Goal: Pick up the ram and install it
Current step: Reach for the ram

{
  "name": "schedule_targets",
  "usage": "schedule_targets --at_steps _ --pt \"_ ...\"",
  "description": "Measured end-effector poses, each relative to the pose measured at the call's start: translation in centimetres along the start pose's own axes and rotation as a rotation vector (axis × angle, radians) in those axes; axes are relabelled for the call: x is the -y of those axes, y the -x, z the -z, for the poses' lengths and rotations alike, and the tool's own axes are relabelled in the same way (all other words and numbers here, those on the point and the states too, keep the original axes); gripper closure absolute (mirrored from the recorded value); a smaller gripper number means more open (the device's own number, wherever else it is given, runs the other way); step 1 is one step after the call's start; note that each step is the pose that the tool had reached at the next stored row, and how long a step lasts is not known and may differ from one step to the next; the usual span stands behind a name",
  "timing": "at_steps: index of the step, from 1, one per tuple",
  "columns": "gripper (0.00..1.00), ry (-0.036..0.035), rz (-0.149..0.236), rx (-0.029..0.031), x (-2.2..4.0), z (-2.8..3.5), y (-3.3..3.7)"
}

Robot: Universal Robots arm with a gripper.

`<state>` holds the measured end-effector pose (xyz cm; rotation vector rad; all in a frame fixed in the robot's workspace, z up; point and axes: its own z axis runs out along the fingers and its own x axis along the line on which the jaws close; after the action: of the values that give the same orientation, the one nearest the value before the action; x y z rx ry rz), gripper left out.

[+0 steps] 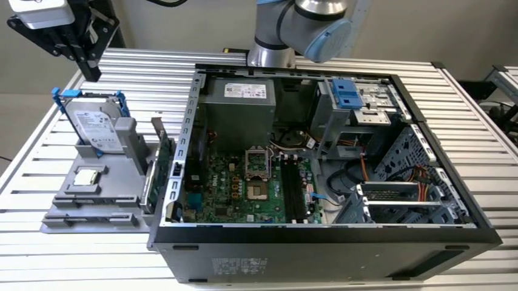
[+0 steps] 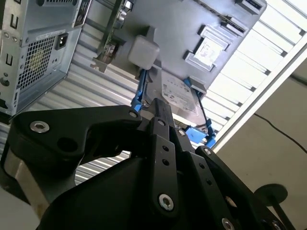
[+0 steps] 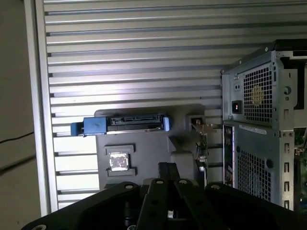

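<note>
Hanging with its jaws pressed together and nothing between them, the gripper [image 1: 91, 74] stood high over the slatted table [image 1: 145, 73], near the table's far corner at the exterior view's left, with open air around it. Below, the ram [image 1: 147, 188] stood on edge in the grey holder [image 1: 89, 218], just beside the green card [image 1: 164, 163] and close to the side wall of the computer case [image 1: 324, 248].

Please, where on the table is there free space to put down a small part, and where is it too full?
Free: the table slats beyond the grey holder, the strip before it at the near edge, and the slats at the exterior view's right of the computer case. Crowded: the holder with the hard drive, and the case's inside.
</note>
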<state>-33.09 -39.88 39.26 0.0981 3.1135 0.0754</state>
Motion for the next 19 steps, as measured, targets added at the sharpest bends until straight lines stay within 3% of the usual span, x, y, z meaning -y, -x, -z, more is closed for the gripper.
schedule_targets --at_steps 8,14,19 --pt "1.00 0.0001 0.000 0.0009 0.01 0.00 -0.25" --pt "1.00 0.0007 0.001 0.0096 0.10 0.04 -1.63" --pt "1.00 0.0008 0.002 0.0110 0.19 0.08 -3.11"
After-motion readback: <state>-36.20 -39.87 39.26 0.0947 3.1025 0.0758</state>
